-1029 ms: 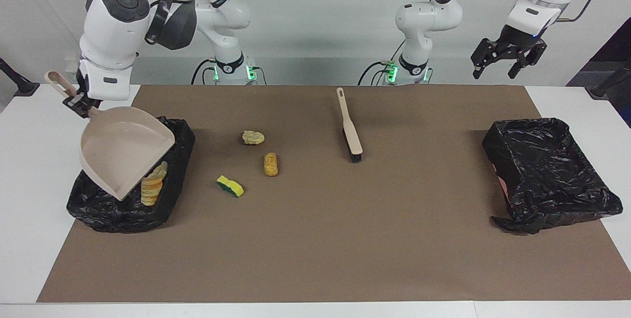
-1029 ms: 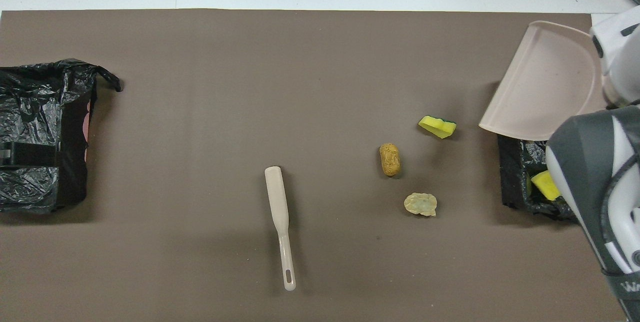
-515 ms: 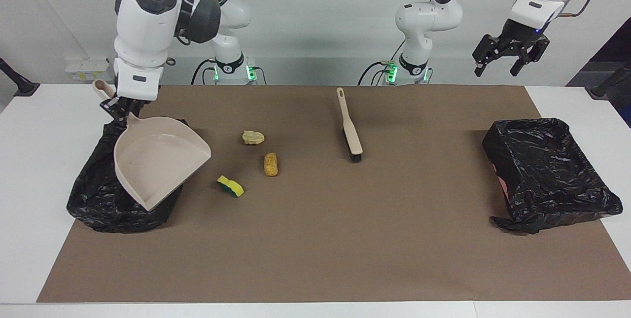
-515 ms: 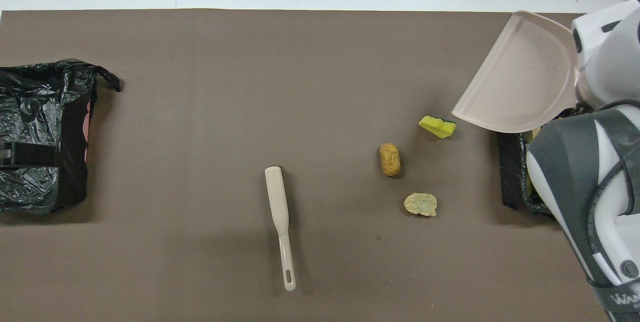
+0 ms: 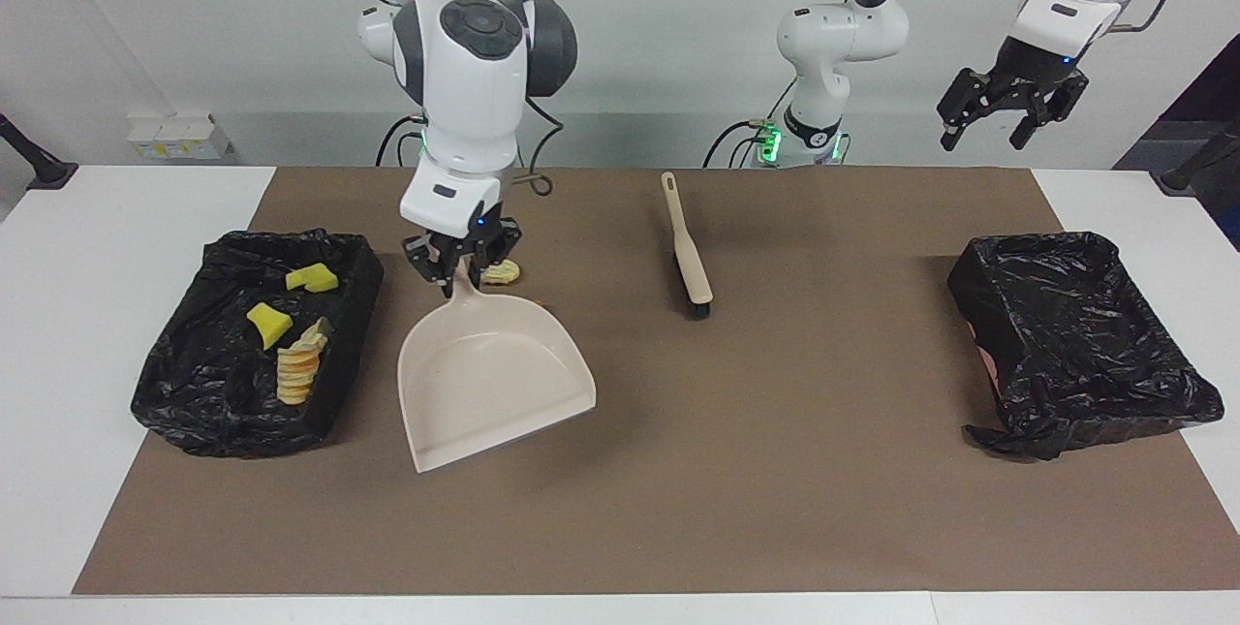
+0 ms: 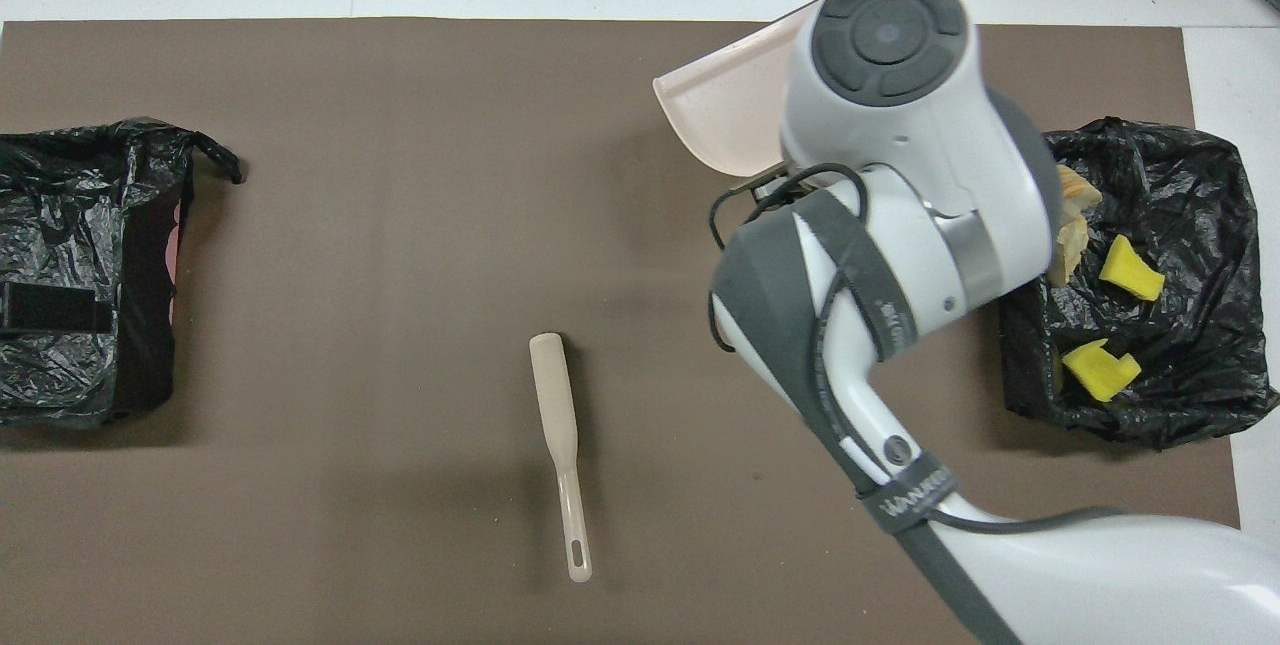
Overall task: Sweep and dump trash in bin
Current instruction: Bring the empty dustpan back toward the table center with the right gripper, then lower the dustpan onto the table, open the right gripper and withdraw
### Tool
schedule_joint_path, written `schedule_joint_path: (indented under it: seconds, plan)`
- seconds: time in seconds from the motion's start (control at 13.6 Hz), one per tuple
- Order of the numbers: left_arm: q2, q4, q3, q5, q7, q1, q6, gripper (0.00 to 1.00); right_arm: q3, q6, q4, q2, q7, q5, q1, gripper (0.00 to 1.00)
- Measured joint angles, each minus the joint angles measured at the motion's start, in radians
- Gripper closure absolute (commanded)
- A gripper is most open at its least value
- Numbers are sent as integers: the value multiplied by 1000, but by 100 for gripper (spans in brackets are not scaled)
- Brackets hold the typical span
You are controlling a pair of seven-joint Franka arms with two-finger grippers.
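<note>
My right gripper (image 5: 463,264) is shut on the handle of the beige dustpan (image 5: 489,368), holding it tilted over the mat beside the black-lined bin (image 5: 194,392) at the right arm's end. The pan's mouth points away from the robots. In that bin lies trash: two yellow sponge pieces (image 5: 310,278) (image 5: 268,325) and a tan wrinkly lump (image 5: 298,365). A pale lump (image 5: 504,271) peeks out on the mat by the gripper. In the overhead view the right arm hides the gripper; the dustpan (image 6: 715,110) and bin (image 6: 1190,175) show. My left gripper (image 5: 1012,107) waits raised and open.
A beige hand brush (image 5: 686,247) (image 6: 558,445) lies on the brown mat (image 5: 775,509) near its middle. A second black-lined bin (image 5: 1075,344) (image 6: 80,265) stands at the left arm's end.
My right arm has swung the dustpan off the bin and out over the mat, where it now covers two loose bits. The trash in the bin has come into view.
</note>
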Motion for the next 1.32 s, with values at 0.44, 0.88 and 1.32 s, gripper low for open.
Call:
schedule_joint_path:
  seconds: [0.44, 0.88, 1.32]
  plan:
    - [0, 0, 0, 0, 0, 0, 0, 0, 3, 164, 77, 178, 273, 27, 130, 100]
    - [0, 0, 0, 0, 0, 0, 0, 0, 5, 213, 110, 232, 362, 29, 177, 100]
    - [0, 0, 0, 0, 0, 0, 0, 0, 50, 222, 124, 258, 393, 54, 199, 100]
